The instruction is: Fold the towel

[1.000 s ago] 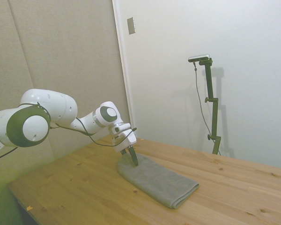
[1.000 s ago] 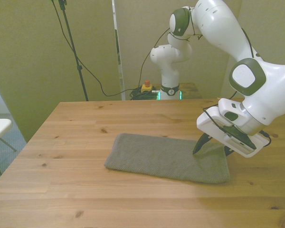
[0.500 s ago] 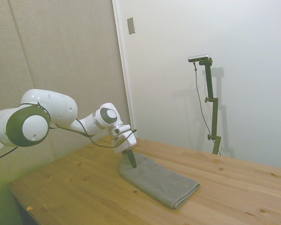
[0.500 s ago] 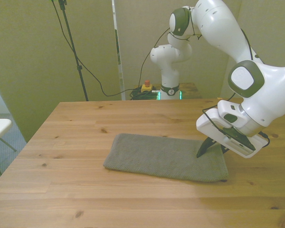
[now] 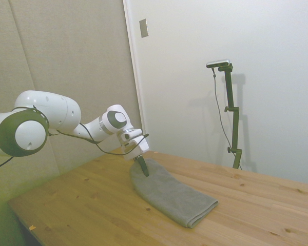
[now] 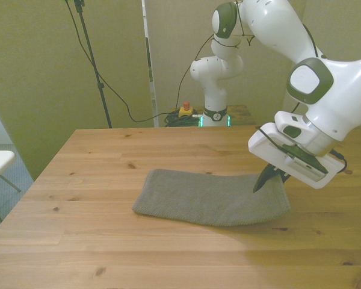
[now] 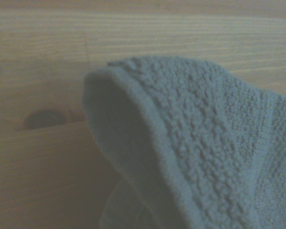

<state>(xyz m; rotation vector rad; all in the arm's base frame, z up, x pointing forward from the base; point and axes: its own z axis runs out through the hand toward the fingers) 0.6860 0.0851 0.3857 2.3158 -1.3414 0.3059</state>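
Though pinched, towel lengthwise left-right

Towel on table; hand at its front-view-right end.

One gray towel, one wooden table, one white robot arm, one gripper.

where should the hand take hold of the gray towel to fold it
At the short end of the gray towel on the front view's right, where the hand is shut on it. Come from above: the towel lies long with its held end raised, so lifting that end further lets it carry over toward the far end.
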